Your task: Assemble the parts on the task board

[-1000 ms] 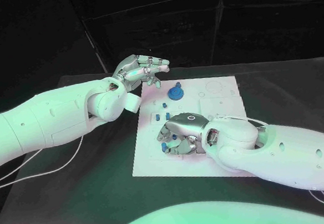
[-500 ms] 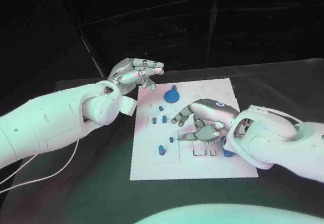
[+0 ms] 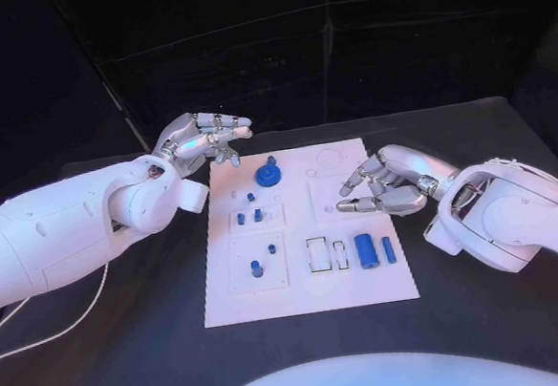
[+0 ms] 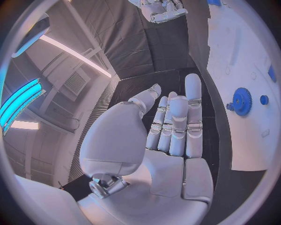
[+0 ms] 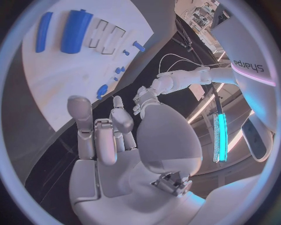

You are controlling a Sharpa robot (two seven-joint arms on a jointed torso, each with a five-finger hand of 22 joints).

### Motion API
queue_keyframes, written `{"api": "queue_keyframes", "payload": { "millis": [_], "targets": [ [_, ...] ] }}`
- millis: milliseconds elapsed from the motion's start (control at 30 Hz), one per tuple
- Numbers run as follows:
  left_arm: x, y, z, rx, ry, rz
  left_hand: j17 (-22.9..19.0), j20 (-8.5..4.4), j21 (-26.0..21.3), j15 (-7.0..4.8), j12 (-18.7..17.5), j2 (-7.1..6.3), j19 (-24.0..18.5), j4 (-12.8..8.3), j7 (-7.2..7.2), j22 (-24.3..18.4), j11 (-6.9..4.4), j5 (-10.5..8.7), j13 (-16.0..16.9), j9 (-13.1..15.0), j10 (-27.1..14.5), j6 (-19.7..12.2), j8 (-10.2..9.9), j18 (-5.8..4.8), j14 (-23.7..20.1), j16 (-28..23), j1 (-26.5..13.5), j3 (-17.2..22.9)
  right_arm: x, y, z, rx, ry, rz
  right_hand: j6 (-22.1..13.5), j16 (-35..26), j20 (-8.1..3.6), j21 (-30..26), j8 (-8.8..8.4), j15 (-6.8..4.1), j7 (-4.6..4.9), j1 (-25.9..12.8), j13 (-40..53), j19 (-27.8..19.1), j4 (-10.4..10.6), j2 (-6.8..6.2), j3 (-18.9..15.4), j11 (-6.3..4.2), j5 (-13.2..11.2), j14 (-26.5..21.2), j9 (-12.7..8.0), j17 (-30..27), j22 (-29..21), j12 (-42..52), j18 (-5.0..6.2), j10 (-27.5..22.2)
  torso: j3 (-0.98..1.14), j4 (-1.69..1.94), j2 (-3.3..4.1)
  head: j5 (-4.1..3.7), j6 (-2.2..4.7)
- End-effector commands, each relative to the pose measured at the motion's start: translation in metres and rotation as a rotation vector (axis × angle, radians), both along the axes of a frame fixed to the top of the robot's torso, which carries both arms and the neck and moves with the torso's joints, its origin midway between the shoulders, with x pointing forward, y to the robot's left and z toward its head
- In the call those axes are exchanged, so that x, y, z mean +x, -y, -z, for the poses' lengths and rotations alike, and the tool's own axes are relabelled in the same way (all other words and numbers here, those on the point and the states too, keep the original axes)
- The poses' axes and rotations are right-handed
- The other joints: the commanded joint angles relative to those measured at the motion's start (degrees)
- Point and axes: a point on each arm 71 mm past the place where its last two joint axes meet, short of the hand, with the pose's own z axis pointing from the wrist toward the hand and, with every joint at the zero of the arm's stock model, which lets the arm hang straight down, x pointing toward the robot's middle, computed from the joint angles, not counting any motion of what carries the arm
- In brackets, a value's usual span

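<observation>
Over the board's right edge: my right hand (image 3: 387, 186) hovers off the parts, fingers loosely curled and apart, holding nothing.
Change, right hand: a second ago it was down on the lower left of the board (image 3: 375, 282), covering small parts; half a second ago it was lifting over the middle; now it has drawn back to the right side.
Change, left hand: my left hand (image 3: 205, 135) stays raised beyond the board's far left corner, fingers together and bent, nothing in it; the wrist view confirms an empty palm (image 4: 170, 136).
Meaning: I judge one placement is finished, since the lower board is uncovered and both hands are free. Next I need a fresh pick.
Cylinder: the thick blue cylinder (image 3: 365, 248) lies flat in the lower right part of the board, long axis running from me to the far edge.
Bar: a slimmer blue bar (image 3: 388, 250) lies just beside it on the right, parallel, same direction.
Slots: two outlined rectangular slots (image 3: 327, 253) sit just left of the cylinder and look unfilled.
Gear: the blue gear (image 3: 267, 175) sits flat near the far left of the board, axis upright.
Pegs: small blue pegs (image 3: 250, 218) stand on the left half; I cannot tell how deep they are seated.
</observation>
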Motion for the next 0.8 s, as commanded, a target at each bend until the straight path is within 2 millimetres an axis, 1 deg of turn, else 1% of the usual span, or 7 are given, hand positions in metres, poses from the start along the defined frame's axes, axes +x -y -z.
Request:
{"api": "queue_keyframes", "payload": {
  "millis": [33, 133, 267, 367, 433, 600, 800],
  "targets": [
    [-0.001, 0.001, -0.001, -0.009, 0.002, 0.010, -0.07, 0.06, -0.31, 0.08, 0.23, 0.61, -0.46, 0.09, 0.16, -0.09, 0.08, -0.13, 0.04, -0.09, -0.46, -0.10, 0.22, 0.34, -0.33, -0.26, -0.12, -0.40, -0.001, 0.013, 0.008, -0.121, -0.096, 0.086, -0.50, 0.40, -0.02, 1.83, 2.59, 0.04, -0.12, 0.47, 7.29, 1.39, 1.23, 0.79, -2.22, -0.25, 0.10, 4.68, 0.79, 8.37, 3.43, 5.12, -1.00, 1.46, -0.18, -0.26, -0.28, -0.98, -0.11],
    [-0.001, 0.001, -0.001, -0.009, 0.002, 0.010, -0.07, 0.06, -0.31, 0.08, 0.23, 0.61, -0.46, 0.09, 0.16, -0.09, 0.08, -0.13, 0.04, -0.09, -0.46, -0.10, 0.22, 0.34, -0.33, -0.26, -0.12, -0.40, -0.002, 0.021, 0.011, -0.203, -0.085, 0.104, -1.15, 0.41, 0.07, 2.60, 4.17, -0.05, -0.15, 0.26, 9.17, 1.86, 2.43, 0.48, -4.10, -0.25, 0.09, 4.66, 1.26, 8.35, 4.81, 6.27, -1.29, 1.78, -0.09, -0.28, -0.34, -1.32, -0.14],
    [-0.001, 0.000, -0.001, -0.009, 0.001, 0.009, -0.07, 0.06, -0.31, 0.08, 0.23, 0.61, -0.46, 0.09, 0.16, -0.09, 0.08, -0.13, 0.04, -0.09, -0.46, -0.10, 0.22, 0.34, -0.33, -0.26, -0.12, -0.40, -0.007, 0.027, 0.021, -0.293, -0.076, 0.117, -2.20, 0.54, 0.10, 3.12, 5.92, 0.02, -0.14, 0.41, 10.91, 2.09, 4.10, 0.22, -6.14, -0.22, -0.34, 4.70, 1.71, 8.64, 5.72, 7.22, -1.40, 2.21, -0.15, -0.32, -0.39, -1.54, -0.17],
    [-0.001, -0.001, -0.001, -0.008, 0.001, 0.008, -0.07, 0.06, -0.31, 0.08, 0.23, 0.61, -0.46, 0.09, 0.16, -0.09, 0.08, -0.13, 0.04, -0.09, -0.46, -0.10, 0.22, 0.34, -0.33, -0.26, -0.12, -0.40, -0.009, 0.027, 0.026, -0.328, -0.079, 0.118, -2.54, 0.58, 0.10, 3.28, 6.70, 0.03, -0.16, 0.49, 11.09, 2.15, 4.74, 0.17, -6.90, -0.23, -0.31, 4.71, 1.91, 8.71, 5.99, 7.25, -1.43, 2.14, -0.12, -0.34, -0.44, -1.74, -0.18],
    [-0.001, -0.002, 0.000, -0.007, 0.001, 0.007, -0.07, 0.06, -0.31, 0.08, 0.23, 0.61, -0.46, 0.09, 0.16, -0.09, 0.08, -0.13, 0.04, -0.09, -0.46, -0.10, 0.22, 0.34, -0.33, -0.26, -0.12, -0.40, -0.010, 0.027, 0.030, -0.352, -0.083, 0.117, -2.71, 0.58, 0.11, 3.35, 7.17, 0.01, -0.19, 0.39, 11.15, 2.16, 5.02, 0.15, -7.35, -0.24, -0.28, 4.70, 2.03, 8.71, 6.11, 7.23, -1.44, 2.08, -0.10, -0.40, -0.49, -1.75, -0.20],
    [-0.002, -0.003, 0.000, -0.007, 0.000, 0.007, -0.07, 0.06, -0.31, 0.08, 0.23, 0.61, -0.46, 0.09, 0.16, -0.09, 0.08, -0.13, 0.04, -0.09, -0.46, -0.10, 0.22, 0.34, -0.33, -0.26, -0.12, -0.40, -0.012, 0.024, 0.035, -0.384, -0.095, 0.111, -2.89, 0.59, 0.11, 3.39, 7.72, 0.00, -0.23, 0.12, 11.21, 2.14, 5.18, 0.17, -7.87, -0.27, -0.17, 4.70, 2.16, 8.73, 6.19, 7.19, -1.45, 2.02, -0.16, -0.20, -0.46, -1.94, -0.09],
    [-0.002, -0.003, 0.000, -0.007, 0.001, 0.007, -0.07, 0.06, -0.31, 0.08, 0.23, 0.61, -0.46, 0.09, 0.16, -0.09, 0.08, -0.13, 0.04, -0.09, -0.46, -0.10, 0.22, 0.34, -0.33, -0.26, -0.12, -0.40, -0.015, 0.014, 0.042, -0.388, -0.101, 0.088, -2.93, 0.58, 0.06, 3.46, 8.81, -0.08, -0.39, -0.05, 11.45, 2.11, 5.17, 0.59, -8.44, -0.39, 0.50, 4.70, 2.47, 8.71, 6.32, 7.20, -1.45, 2.02, -0.12, -0.31, -0.45, -1.56, -0.15]
  ]
}}
